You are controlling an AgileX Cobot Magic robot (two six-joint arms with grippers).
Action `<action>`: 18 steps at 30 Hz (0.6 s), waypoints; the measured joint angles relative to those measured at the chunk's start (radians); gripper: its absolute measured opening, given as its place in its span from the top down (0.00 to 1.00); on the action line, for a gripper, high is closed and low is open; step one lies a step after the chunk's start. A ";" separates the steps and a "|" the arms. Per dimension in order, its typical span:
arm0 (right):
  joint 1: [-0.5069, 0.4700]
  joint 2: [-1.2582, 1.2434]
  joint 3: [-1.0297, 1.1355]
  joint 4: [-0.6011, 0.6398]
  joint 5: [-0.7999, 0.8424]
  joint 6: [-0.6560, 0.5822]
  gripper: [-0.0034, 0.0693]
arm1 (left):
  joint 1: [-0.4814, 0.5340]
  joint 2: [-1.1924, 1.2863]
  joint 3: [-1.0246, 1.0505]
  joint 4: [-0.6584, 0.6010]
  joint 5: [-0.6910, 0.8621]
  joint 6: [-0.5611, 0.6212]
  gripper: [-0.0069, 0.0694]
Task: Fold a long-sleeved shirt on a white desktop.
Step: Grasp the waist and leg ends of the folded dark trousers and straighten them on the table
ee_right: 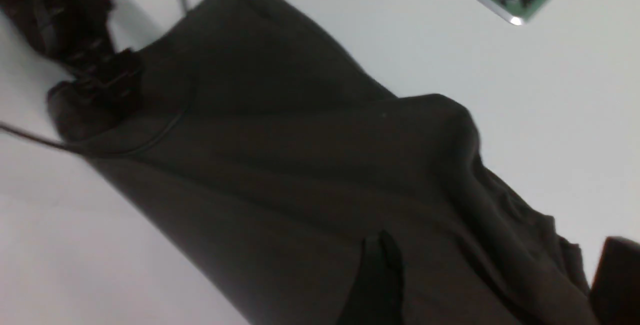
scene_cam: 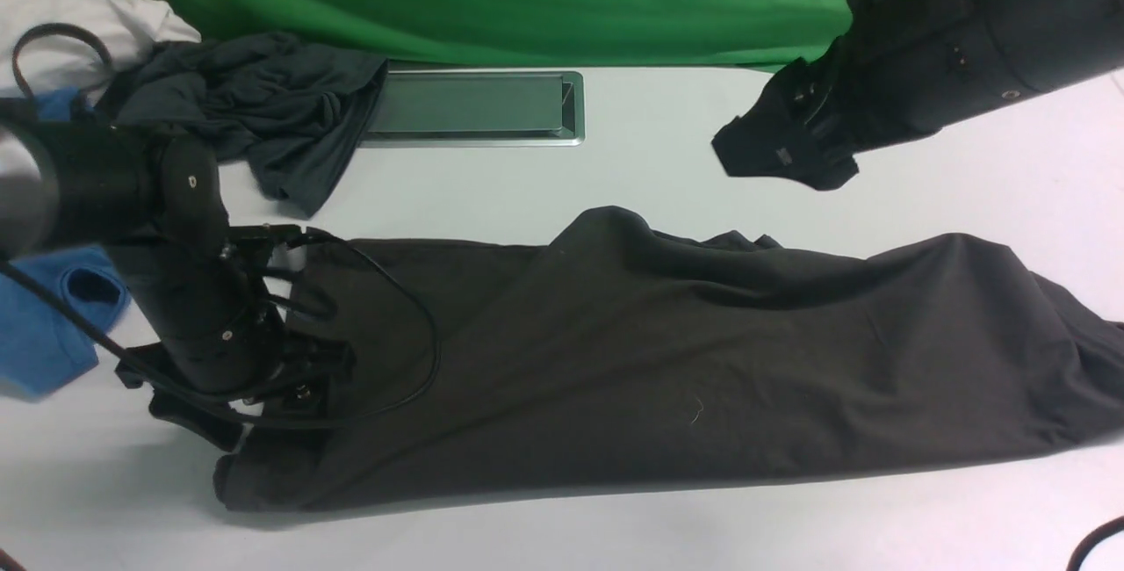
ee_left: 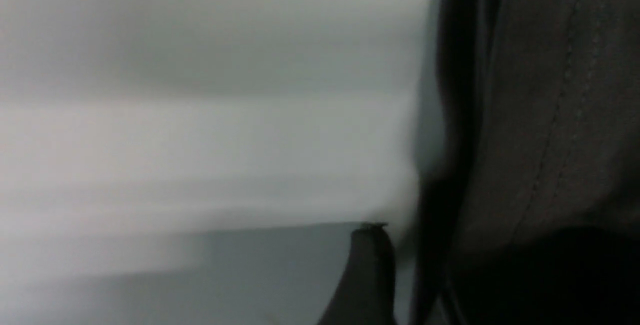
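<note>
Lying across the white table [scene_cam: 667, 167] as one long dark band, the long-sleeved shirt [scene_cam: 667, 360] has its long axis running from the robot's left to its right. It seems to be folded in lengthwise. Its right end reaches the edge of the front view, and its left end stops just under the left arm.

The left fingers [ee_left: 370, 270] are low at this left end, just beside the stitched hem. The left wrist view is blurred and shows only one finger next to the cloth, so I cannot tell how far they are open or whether they have hold of the hem.

The right fingers [ee_right: 380, 280] are spread wide and hold nothing. The right arm hangs raised over the table on the far side of the shirt, well apart from the cloth. From these fingers the shirt lies below and toward the robot, and its right end lies more to the right.

In my judgement the next fold brings one end over the other along this long axis. The left arm is the nearer one to its end. The right arm must first come down to the right end.

A smaller dark garment [scene_cam: 263, 114] and a blue garment [scene_cam: 44, 334] lie at the left side of the table.
</note>
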 joint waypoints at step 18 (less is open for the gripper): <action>0.000 -0.010 0.000 0.000 0.006 -0.002 0.25 | -0.004 -0.020 0.004 -0.065 -0.012 0.029 0.83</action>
